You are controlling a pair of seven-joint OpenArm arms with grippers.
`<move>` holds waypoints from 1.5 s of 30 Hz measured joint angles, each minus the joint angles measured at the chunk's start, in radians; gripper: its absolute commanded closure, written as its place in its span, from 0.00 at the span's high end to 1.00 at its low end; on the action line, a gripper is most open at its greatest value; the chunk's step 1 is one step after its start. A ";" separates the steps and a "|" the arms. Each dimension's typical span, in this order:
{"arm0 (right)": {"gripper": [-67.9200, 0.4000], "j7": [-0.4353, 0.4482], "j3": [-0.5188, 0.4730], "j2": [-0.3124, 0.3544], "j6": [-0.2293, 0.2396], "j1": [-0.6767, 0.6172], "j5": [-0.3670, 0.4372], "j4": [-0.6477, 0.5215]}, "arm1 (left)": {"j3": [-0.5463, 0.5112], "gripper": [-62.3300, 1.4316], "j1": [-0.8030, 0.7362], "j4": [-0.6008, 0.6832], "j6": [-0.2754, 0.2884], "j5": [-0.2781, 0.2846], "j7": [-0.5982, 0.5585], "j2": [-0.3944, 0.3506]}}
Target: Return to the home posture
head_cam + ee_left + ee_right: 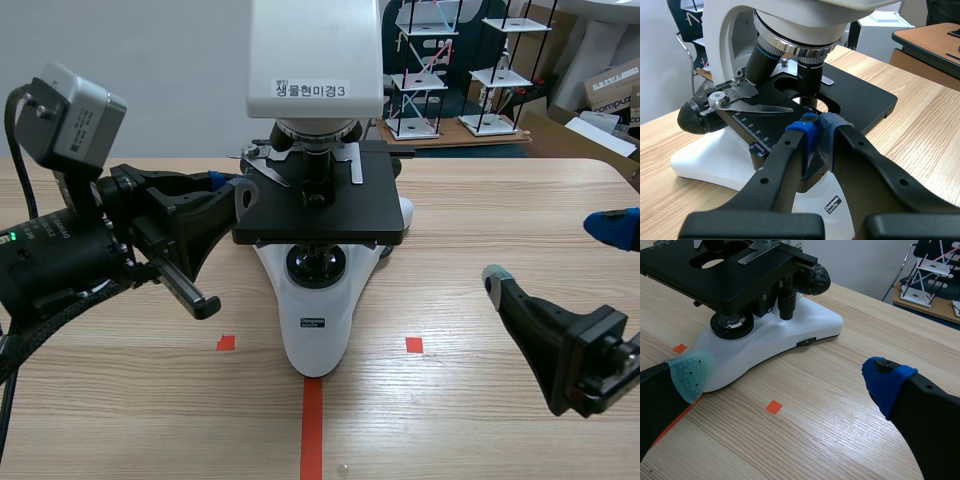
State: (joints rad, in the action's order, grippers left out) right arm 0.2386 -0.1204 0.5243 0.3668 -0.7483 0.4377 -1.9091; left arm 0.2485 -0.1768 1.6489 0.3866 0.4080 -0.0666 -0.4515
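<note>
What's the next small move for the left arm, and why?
Probably draw the left gripper straight back from the microscope. It is shut on nothing, tips close beside the black stage, so a sideways swing might knock it. The right gripper, open, stands apart from the microscope.

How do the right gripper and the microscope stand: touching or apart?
Apart. The scene view shows a stretch of bare table between the right gripper and the microscope, whose white base is the nearest part.
</note>
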 measured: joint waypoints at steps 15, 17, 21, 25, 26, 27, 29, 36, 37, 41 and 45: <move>0.96 0.000 0.000 0.000 0.000 0.000 0.000 0.000 | 0.000 0.06 0.000 0.000 0.000 0.000 0.000 0.000; 0.96 0.000 0.000 0.000 0.000 0.000 0.000 0.000 | 0.000 0.06 0.000 0.000 0.000 0.000 0.000 0.000; 0.96 0.000 0.000 0.000 0.000 0.000 0.000 0.000 | 0.000 0.06 0.000 0.000 0.000 0.000 0.000 0.000; 0.96 0.000 0.000 0.000 0.000 0.000 0.000 0.000 | 0.000 0.06 0.000 0.000 0.000 0.000 0.000 0.000; 0.96 0.000 0.000 0.000 0.000 0.000 0.000 0.000 | 0.000 0.06 0.000 0.000 0.000 0.000 0.000 0.000; 0.96 0.000 0.000 0.000 0.000 0.000 0.000 0.000 | 0.000 0.06 0.000 0.000 0.000 0.000 0.000 0.000; 0.96 0.000 0.000 0.000 0.000 0.000 0.000 0.000 | 0.000 0.06 0.000 0.000 0.000 0.000 0.000 0.000; 0.96 0.000 0.000 0.000 0.000 0.000 0.000 0.000 | 0.000 0.09 -0.001 0.000 0.000 0.000 0.000 0.000; 0.96 0.000 0.000 0.000 0.000 0.000 0.000 0.000 | -0.002 0.14 -0.005 0.000 0.000 0.000 0.000 0.000; 0.96 0.000 0.000 0.000 0.000 0.000 0.000 0.000 | -0.061 0.44 -0.072 0.000 0.010 0.000 -0.046 0.000; 0.96 0.000 0.000 0.000 0.000 0.000 0.000 0.000 | -0.151 0.74 -0.199 0.000 0.034 -0.003 -0.181 -0.001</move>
State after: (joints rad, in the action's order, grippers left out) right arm 0.2386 -0.1204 0.5247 0.3668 -0.7483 0.4377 -1.9091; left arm 0.0978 -0.3756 1.6493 0.4202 0.4046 -0.2474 -0.4522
